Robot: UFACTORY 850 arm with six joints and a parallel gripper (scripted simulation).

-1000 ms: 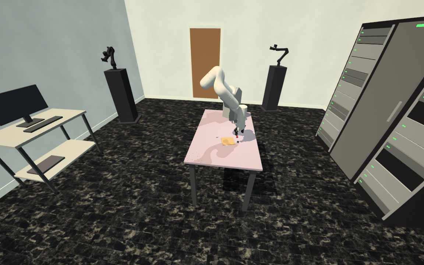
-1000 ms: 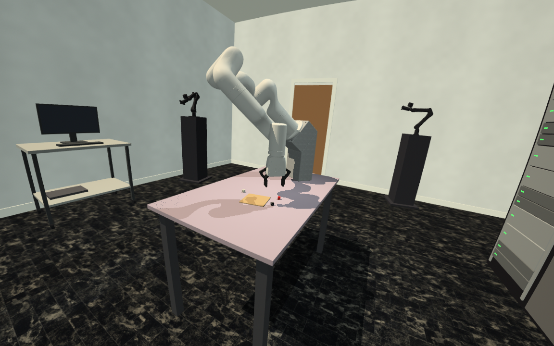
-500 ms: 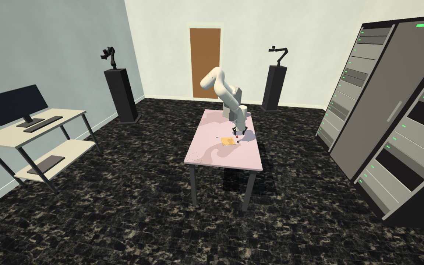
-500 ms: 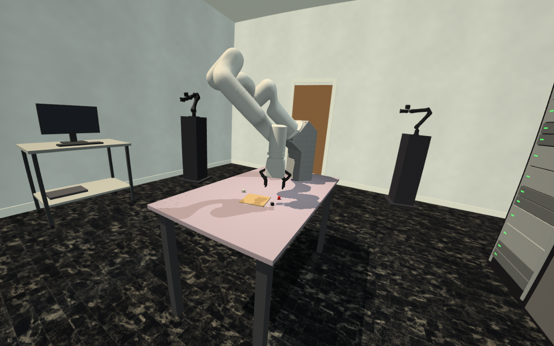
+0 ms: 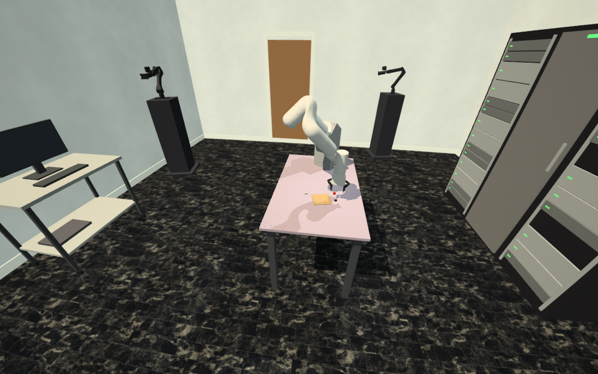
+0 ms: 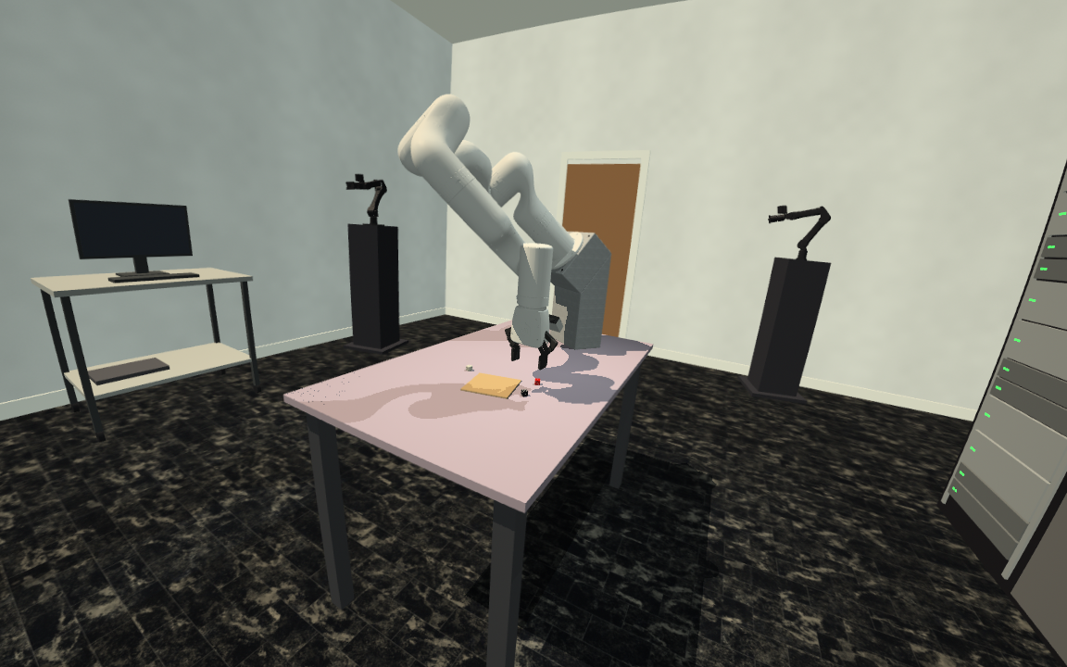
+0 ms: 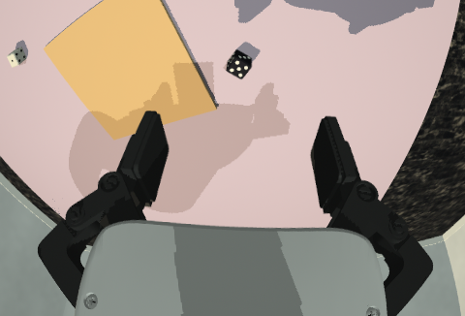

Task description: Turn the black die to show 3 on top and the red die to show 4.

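Observation:
My gripper [image 5: 338,189] [image 6: 528,360] [image 7: 239,132] is open and empty above the table. A black die [image 5: 335,200] [image 6: 524,393] [image 7: 238,65] lies on the table, off the mat beside its right edge; in the wrist view its largest visible face shows five pips. A red die [image 5: 334,192] [image 6: 536,381] lies off the mat, nearer the arm's base; it is outside the wrist view and its pips are too small to read. The flat orange mat [image 5: 320,198] [image 6: 489,383] [image 7: 116,30] bears no die. A white die [image 5: 306,192] [image 6: 469,367] [image 7: 17,56] lies off the mat's left side.
The pink table [image 5: 306,172] [image 6: 470,447] [image 7: 339,59] carries the arm's base [image 5: 323,156] [image 6: 584,290] at its far end. Arm shadows fall across the table and part of the mat. The table's side edge is not far from the black and red dice.

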